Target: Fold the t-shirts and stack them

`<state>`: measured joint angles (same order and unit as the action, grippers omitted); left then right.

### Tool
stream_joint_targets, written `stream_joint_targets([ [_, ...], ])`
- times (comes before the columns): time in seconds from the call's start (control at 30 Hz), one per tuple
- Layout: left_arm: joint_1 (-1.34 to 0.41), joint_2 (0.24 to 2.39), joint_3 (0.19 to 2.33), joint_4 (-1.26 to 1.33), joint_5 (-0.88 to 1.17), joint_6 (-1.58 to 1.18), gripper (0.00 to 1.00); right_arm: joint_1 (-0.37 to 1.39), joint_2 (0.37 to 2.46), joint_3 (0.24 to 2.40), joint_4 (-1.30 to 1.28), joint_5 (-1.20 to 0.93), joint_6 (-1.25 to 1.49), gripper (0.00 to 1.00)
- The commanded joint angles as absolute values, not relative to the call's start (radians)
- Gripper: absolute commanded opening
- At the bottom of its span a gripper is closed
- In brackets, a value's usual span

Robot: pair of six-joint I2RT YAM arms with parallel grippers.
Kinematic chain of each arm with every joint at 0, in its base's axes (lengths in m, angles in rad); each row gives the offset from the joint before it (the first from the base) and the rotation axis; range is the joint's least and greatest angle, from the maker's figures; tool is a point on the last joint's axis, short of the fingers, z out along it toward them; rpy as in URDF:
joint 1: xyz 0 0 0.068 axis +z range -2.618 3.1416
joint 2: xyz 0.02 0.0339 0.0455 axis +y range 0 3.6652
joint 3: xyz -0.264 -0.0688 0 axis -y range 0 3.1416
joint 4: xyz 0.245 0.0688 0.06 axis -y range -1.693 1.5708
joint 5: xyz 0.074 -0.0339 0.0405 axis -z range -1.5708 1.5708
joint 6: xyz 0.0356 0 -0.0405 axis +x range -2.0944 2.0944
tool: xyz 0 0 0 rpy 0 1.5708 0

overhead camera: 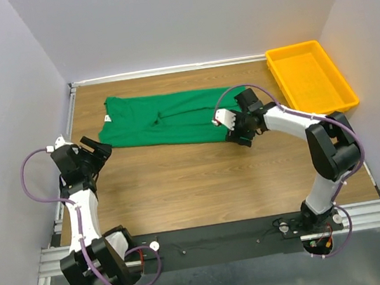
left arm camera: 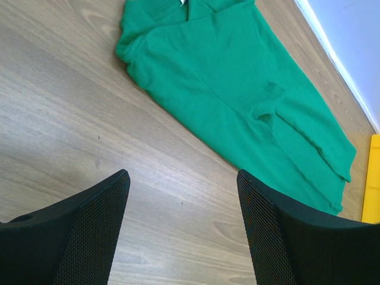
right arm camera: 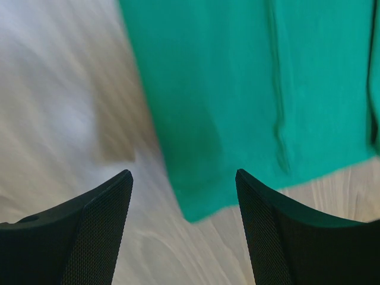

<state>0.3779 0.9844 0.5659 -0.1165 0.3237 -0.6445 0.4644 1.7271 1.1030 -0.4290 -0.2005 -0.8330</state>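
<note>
A green t-shirt (overhead camera: pixel 165 120) lies partly folded lengthwise, flat on the table's far half.

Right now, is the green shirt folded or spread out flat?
Partly folded. The green shirt lies on the table as a long narrow strip, with layers overlapping along its middle, not yet a compact square.

Looking steeply down from high at the near edge, taking in the whole bench (overhead camera: pixel 182 186). Riding each wrist, hanging low and close, facing down and forward. Sharing the green shirt (overhead camera: pixel 166 121) across all three.
</note>
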Motion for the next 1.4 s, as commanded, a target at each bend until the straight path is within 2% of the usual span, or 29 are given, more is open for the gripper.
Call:
stream_joint_targets([
  [0.0, 0.383, 0.954, 0.529, -0.091, 0.35, -0.653, 0.8, 0.411, 1.738, 1.089, -0.422, -0.132, -0.931, 0.78],
  [0.3, 0.383, 0.96, 0.509, -0.075, 0.36, -0.658, 0.8, 0.41, 1.779, 1.058, -0.387, -0.115, -0.908, 0.73],
  [0.4, 0.382, 0.957, 0.506, -0.075, 0.362, -0.657, 0.8, 0.41, 1.804, 1.043, -0.356, -0.084, -0.913, 0.57],
  [0.5, 0.382, 0.953, 0.502, -0.075, 0.365, -0.657, 0.8, 0.41, 1.819, 1.039, -0.347, -0.074, -0.916, 0.46],
  [0.6, 0.382, 0.945, 0.497, -0.077, 0.364, -0.657, 0.8, 0.41, 1.827, 1.034, -0.347, -0.071, -0.916, 0.24],
  [0.7, 0.382, 0.943, 0.497, -0.078, 0.367, -0.653, 0.8, 0.41, 1.81, 1.0, -0.353, -0.086, -0.925, 0.06],
  [0.77, 0.383, 0.943, 0.495, -0.078, 0.365, -0.652, 0.8, 0.41, 1.764, 0.967, -0.374, -0.119, -0.942, 0.01],
  [0.87, 0.382, 0.948, 0.491, -0.072, 0.37, -0.653, 0.8, 0.419, 1.691, 0.89, -0.49, -0.23, -1.008, 0.0],
  [1.0, 0.382, 0.96, 0.476, -0.051, 0.38, -0.663, 0.8, 0.5, 1.491, 0.763, -0.641, -0.31, -1.086, 0.0],
  [1.07, 0.383, 0.968, 0.463, -0.032, 0.391, -0.669, 0.8, 0.607, 1.412, 0.698, -0.684, -0.327, -1.074, 0.01],
  [1.1, 0.382, 0.977, 0.459, -0.029, 0.399, -0.67, 0.8, 0.642, 1.349, 0.687, -0.687, -0.334, -1.036, 0.07],
  [1.13, 0.383, 0.98, 0.457, -0.025, 0.403, -0.672, 0.8, 0.67, 1.329, 0.686, -0.687, -0.342, -1.016, 0.31],
  [1.23, 0.383, 0.983, 0.462, -0.023, 0.41, -0.67, 0.8, 0.687, 1.345, 0.799, -0.672, -0.368, -0.902, 0.68],
  [1.3, 0.382, 0.971, 0.463, -0.032, 0.405, -0.669, 0.8, 0.664, 1.393, 0.941, -0.672, -0.377, -0.871, 0.75],
  [1.37, 0.383, 0.965, 0.468, -0.035, 0.403, -0.67, 0.8, 0.608, 1.5, 1.05, -0.672, -0.449, -0.827, 0.78],
])
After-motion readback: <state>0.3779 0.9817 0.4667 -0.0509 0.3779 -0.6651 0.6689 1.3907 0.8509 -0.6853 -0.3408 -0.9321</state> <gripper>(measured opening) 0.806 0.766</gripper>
